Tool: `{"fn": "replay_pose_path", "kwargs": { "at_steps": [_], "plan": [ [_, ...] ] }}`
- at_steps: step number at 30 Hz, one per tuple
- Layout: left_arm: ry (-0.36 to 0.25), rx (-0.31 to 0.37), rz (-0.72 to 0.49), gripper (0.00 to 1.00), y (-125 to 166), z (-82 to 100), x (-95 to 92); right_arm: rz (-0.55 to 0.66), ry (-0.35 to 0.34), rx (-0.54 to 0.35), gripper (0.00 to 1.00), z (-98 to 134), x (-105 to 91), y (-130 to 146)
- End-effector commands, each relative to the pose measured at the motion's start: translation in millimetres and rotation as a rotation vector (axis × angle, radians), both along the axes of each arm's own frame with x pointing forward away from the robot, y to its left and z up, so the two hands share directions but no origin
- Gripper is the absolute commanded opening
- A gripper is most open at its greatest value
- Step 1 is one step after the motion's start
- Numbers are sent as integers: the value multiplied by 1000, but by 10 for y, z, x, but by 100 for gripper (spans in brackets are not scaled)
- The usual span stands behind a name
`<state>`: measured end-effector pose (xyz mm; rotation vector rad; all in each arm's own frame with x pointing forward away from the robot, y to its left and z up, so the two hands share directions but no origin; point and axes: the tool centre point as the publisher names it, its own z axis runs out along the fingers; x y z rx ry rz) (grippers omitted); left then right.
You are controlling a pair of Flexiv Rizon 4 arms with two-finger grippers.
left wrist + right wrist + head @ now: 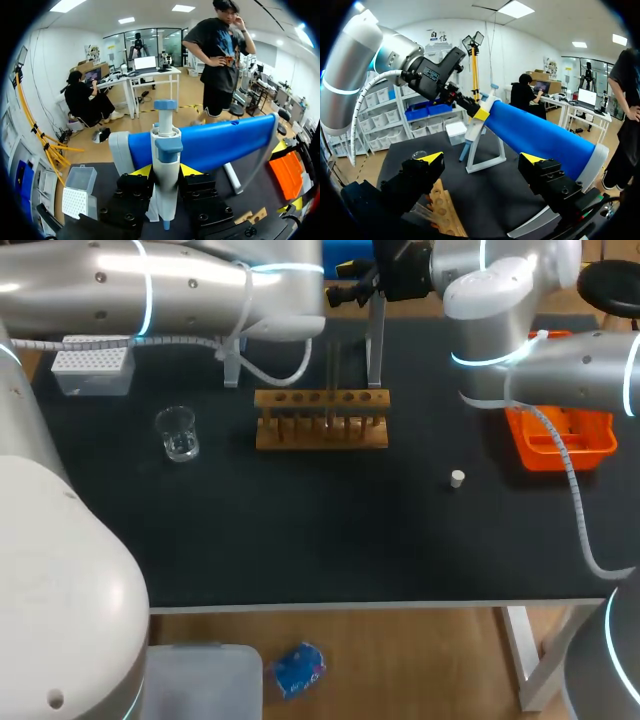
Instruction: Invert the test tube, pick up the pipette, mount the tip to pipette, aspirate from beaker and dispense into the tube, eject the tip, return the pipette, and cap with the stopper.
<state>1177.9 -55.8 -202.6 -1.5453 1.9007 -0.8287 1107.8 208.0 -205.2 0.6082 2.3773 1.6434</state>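
Black bench (300, 540) is holding a wooden test tube rack (321, 430) in its middle. Left end effector (165, 171) is pinching the pipette (166, 150) from both sides, up at the white stand (376, 345) at the back. Right end effector (482, 158) is hanging spread wide above the rack. I am guessing the pipette is hard, light and smooth, so squeezing its thick middle is looking safest.

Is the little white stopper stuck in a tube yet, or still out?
Out. The stopper lies by itself on the black table, between the wooden rack and the orange tray, touching neither.
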Motion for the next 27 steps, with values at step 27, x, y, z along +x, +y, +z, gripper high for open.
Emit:
{"fn": "replay_pose_path", "kwargs": {
  "at_steps": [27],
  "plan": [
    [43, -3, 10, 5, -27, -110, -53, 1, 3, -3, 100, 10, -4, -9]
  ]
}}
